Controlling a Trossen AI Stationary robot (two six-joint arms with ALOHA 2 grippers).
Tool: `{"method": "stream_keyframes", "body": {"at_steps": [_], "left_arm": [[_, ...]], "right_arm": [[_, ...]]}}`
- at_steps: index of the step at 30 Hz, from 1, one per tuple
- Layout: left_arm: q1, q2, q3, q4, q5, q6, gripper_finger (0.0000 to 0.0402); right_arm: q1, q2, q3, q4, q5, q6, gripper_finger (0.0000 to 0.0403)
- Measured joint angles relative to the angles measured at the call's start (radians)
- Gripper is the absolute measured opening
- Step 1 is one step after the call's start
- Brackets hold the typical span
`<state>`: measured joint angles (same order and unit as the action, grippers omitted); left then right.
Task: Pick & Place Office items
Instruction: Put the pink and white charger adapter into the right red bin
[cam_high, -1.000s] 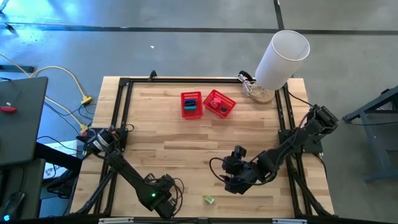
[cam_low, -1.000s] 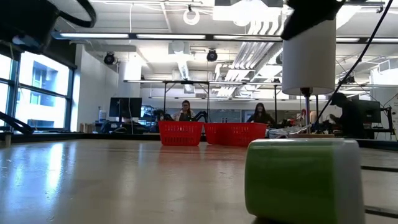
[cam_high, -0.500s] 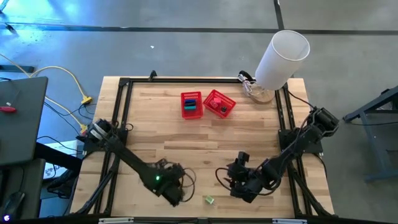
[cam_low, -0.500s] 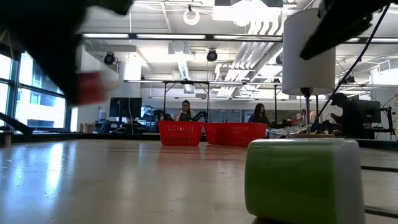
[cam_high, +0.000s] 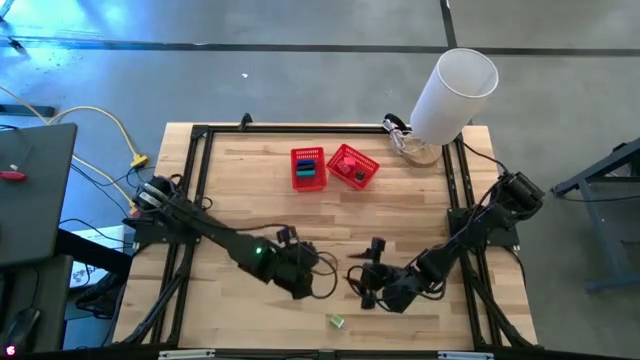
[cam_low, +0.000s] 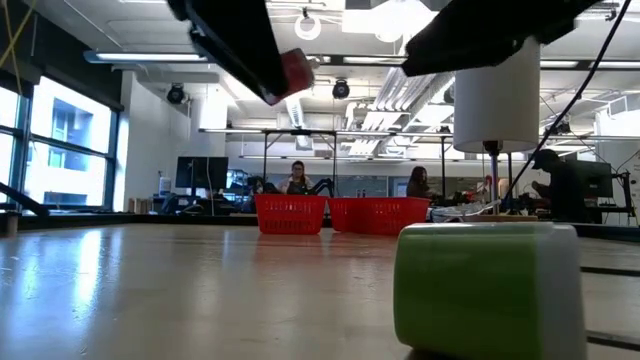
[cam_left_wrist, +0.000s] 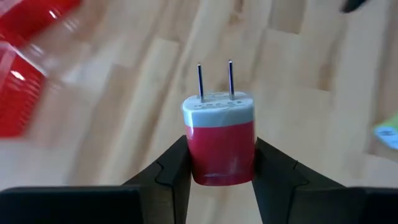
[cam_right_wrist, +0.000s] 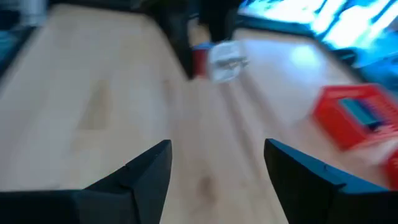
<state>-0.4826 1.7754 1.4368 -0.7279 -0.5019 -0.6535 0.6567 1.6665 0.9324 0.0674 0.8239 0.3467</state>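
Left gripper (cam_left_wrist: 217, 177) sits lower centre of the high view, clamped around a red-and-white plastic plug adapter (cam_left_wrist: 219, 140), lifted off the wooden table (cam_high: 250, 225). Right gripper (cam_right_wrist: 217, 168) next to it gapes empty. Small green block (cam_high: 336, 321) lies bottom centre.

Two red baskets (cam_high: 308, 168) (cam_high: 353, 165) touching; white cylinder (cam_high: 453, 95) corner.

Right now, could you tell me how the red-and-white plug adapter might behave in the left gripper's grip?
The plug adapter looks rigid, so it probably won't deform between the left gripper fingers. Its glossy red body may be slippery. It appears small and probably light; the thin prongs could bend if knocked.
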Motion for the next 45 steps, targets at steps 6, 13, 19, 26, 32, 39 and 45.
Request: {"method": "stream_keyframes", "body": {"at_steps": [6,13,19,26,32,39,45], "left_arm": [[0.125,-0.005,0.000,0.001,0.047,0.173,0.0121],[0.328,-0.005,0.000,0.075,0.256,0.361,0.0121],[0.445,-0.005,0.000,0.234,0.502,0.510,0.0121],[0.478,-0.005,-0.012,0.284,0.579,0.611,0.0121],[0.514,-0.015,-0.082,0.287,0.567,0.598,0.0121],[0.531,-0.096,-0.106,0.225,0.549,0.582,0.0121],[0.514,-0.236,-0.143,0.174,0.549,0.620,0.0121]], "right_arm": [[-0.065,0.000,-0.095,0.141,0.129,-0.063,0.0243],[-0.107,0.000,-0.138,0.137,0.032,-0.036,0.0243],[-0.091,-0.001,-0.137,0.139,0.159,-0.032,0.0243],[-0.011,-0.035,-0.137,0.031,0.438,-0.021,0.0243],[0.003,-0.087,-0.137,-0.079,0.392,0.007,0.0243],[-0.041,-0.084,-0.137,-0.124,0.388,-0.008,0.0243],[-0.110,-0.084,-0.137,-0.076,0.354,-0.100,0.0243]]}}
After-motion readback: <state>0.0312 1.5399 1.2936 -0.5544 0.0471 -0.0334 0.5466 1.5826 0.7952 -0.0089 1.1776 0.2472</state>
